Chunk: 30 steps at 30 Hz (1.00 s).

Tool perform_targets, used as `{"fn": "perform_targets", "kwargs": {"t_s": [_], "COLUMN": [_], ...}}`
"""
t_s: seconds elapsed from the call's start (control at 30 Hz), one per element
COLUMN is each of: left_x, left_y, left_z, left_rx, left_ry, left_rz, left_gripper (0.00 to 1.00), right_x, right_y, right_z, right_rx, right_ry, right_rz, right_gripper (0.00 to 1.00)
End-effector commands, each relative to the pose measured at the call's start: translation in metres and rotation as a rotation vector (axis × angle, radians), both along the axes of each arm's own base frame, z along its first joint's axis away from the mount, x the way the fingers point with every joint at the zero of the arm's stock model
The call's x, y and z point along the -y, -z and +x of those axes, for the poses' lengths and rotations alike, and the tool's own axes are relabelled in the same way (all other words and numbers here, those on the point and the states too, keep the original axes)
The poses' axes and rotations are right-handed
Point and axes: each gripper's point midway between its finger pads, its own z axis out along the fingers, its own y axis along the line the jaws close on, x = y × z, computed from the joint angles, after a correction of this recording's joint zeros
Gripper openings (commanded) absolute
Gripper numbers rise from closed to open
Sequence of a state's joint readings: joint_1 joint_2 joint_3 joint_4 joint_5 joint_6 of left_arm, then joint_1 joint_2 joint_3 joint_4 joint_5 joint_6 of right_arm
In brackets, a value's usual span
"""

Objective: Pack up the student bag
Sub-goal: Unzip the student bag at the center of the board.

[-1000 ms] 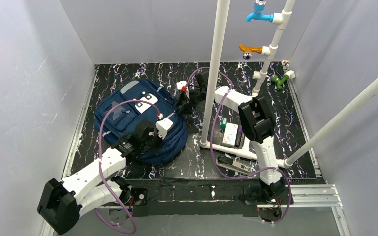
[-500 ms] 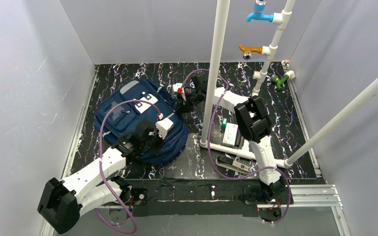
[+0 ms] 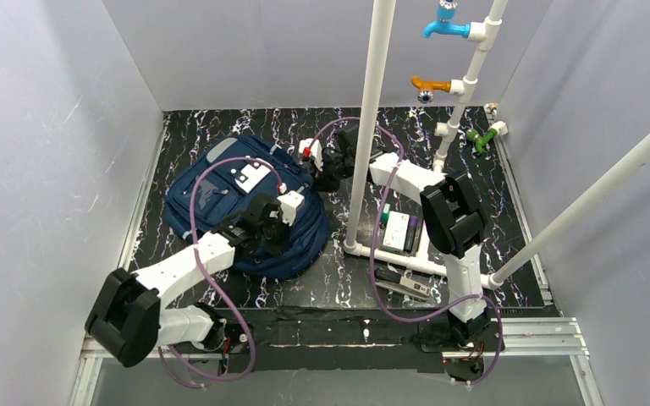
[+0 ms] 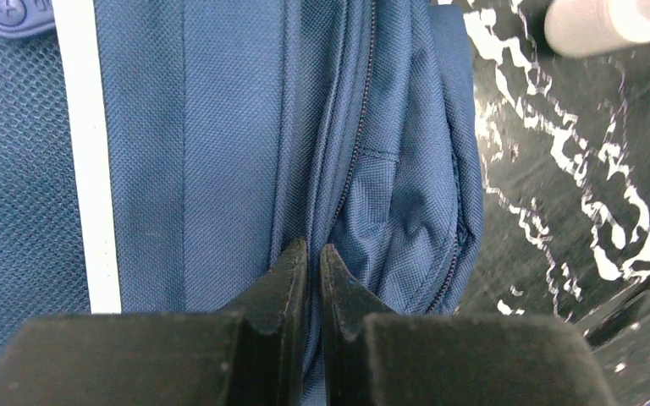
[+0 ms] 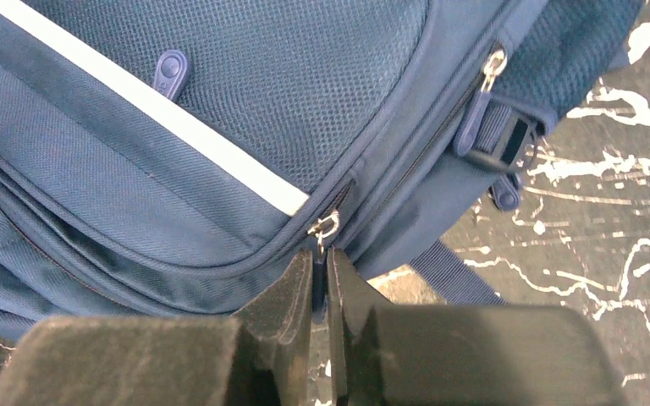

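The student bag [image 3: 220, 182], a navy blue backpack with grey stripes, lies flat on the dark marbled table at the left. My left gripper [image 3: 258, 228] rests on its near right side, shut on a fold of the bag's fabric [image 4: 338, 211] beside a zipper seam. My right gripper [image 3: 320, 173] is at the bag's far right corner, shut on the blue zipper pull [image 5: 319, 288] that hangs from a metal slider [image 5: 325, 227]. The bag fills much of both wrist views [image 5: 220, 110].
A white PVC pipe frame [image 3: 364, 127] stands upright right of the bag, with blue, orange and green taps at the back right. A flat box [image 3: 396, 230] and a dark tool [image 3: 402, 283] lie by the frame's base. Grey walls enclose the table.
The left arm has moved forward and right along the bag's near side. The right gripper has shifted slightly toward the bag's far corner, and the bag's right edge has bulged outward.
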State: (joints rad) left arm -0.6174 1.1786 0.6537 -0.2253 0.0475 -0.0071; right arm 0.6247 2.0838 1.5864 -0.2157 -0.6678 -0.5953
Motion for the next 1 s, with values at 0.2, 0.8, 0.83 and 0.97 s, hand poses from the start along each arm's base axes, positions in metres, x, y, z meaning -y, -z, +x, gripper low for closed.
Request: {"fn": "perform_targets", "kwargs": {"t_s": [0.2, 0.8, 0.83, 0.97], "left_x": [0.011, 0.066, 0.06, 0.024], "left_y": [-0.03, -0.102, -0.1, -0.089], "left_z": [0.079, 0.138, 0.122, 0.072], "left_rx": [0.03, -0.038, -0.065, -0.074], "left_ry": [-0.289, -0.177, -0.167, -0.241], "left_rz": [-0.322, -0.411, -0.396, -0.358], "left_gripper": [0.0, 0.26, 0.31, 0.46], "right_x": [0.03, 0.005, 0.007, 0.01], "right_y": [0.004, -0.028, -0.027, -0.026], "right_z": [-0.005, 0.032, 0.035, 0.04], "right_rx": [-0.092, -0.23, -0.235, -0.238], "right_ry": [0.158, 0.309, 0.315, 0.315], "right_rz": [-0.072, 0.128, 0.131, 0.145], "right_gripper": [0.01, 0.01, 0.01, 0.01]}}
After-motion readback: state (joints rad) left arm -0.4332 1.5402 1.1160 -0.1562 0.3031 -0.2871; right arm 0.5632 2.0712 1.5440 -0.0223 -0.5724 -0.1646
